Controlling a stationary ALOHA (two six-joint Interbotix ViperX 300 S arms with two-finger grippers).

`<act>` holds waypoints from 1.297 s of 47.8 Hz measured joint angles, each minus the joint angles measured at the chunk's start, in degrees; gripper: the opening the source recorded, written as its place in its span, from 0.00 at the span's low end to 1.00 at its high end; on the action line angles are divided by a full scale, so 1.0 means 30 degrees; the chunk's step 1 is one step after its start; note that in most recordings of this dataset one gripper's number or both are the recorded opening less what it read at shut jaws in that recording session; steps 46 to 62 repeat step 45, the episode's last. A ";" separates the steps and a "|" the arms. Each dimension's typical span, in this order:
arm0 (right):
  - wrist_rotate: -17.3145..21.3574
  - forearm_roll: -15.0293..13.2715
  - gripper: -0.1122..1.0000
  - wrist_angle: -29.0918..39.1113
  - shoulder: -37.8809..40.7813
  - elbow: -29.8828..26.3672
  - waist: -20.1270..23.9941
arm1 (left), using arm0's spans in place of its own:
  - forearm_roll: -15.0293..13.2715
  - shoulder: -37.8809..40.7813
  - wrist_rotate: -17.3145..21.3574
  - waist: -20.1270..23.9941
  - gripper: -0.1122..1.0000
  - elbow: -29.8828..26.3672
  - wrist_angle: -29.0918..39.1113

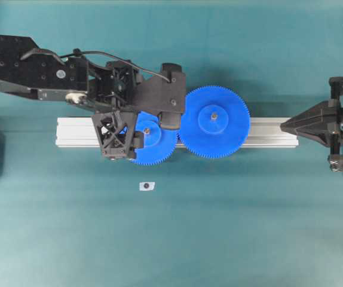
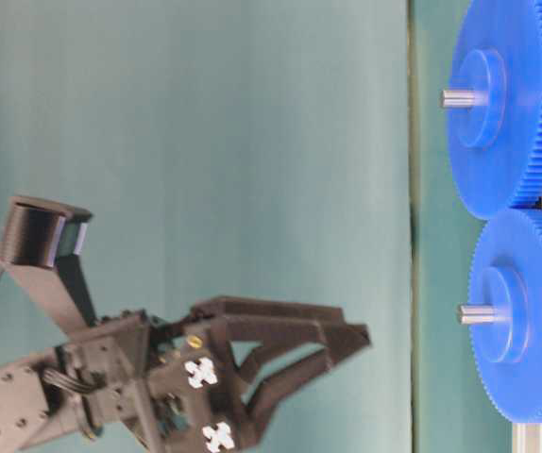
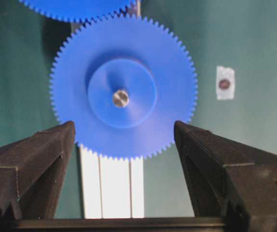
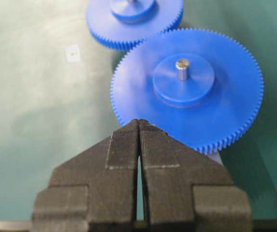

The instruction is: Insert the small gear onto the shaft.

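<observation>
Small gear [image 1: 153,143]: seated on the shaft [image 3: 120,98], on the aluminium rail [image 1: 267,133], its teeth meshing with the large gear [image 1: 214,122] to its right.
Left gripper [image 3: 121,140]: above the small gear, fingers spread wide, holding nothing.
Right gripper [image 4: 139,126]: at the rail's right end, fingers pressed together, empty.
Surface [image 1: 219,227]: green, with a small white tag [image 1: 147,186] near the rail.

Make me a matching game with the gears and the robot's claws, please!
Things:
1. small gear
2. large gear
3. left gripper
4. right gripper

States:
A. jaws wide open
B. jaws shut, holding nothing
C. on the rail, free of any arm
D. on the rail, partly under the left arm

Pairs: 1-D, 2-C, 3-A, 4-B
</observation>
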 measured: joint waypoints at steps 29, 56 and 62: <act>0.0000 0.0000 0.10 0.0000 0.0000 0.0088 -0.0029 | 0.0000 0.0000 0.0029 0.0000 0.80 -0.0352 0.0000; 0.0000 0.0000 0.10 0.0000 0.0000 0.0117 -0.0029 | 0.0029 0.0000 0.0029 0.0000 0.80 -0.0352 0.0000; 0.0000 0.0000 0.10 0.0000 0.0000 0.0117 -0.0029 | 0.0029 0.0000 0.0029 0.0000 0.80 -0.0352 0.0000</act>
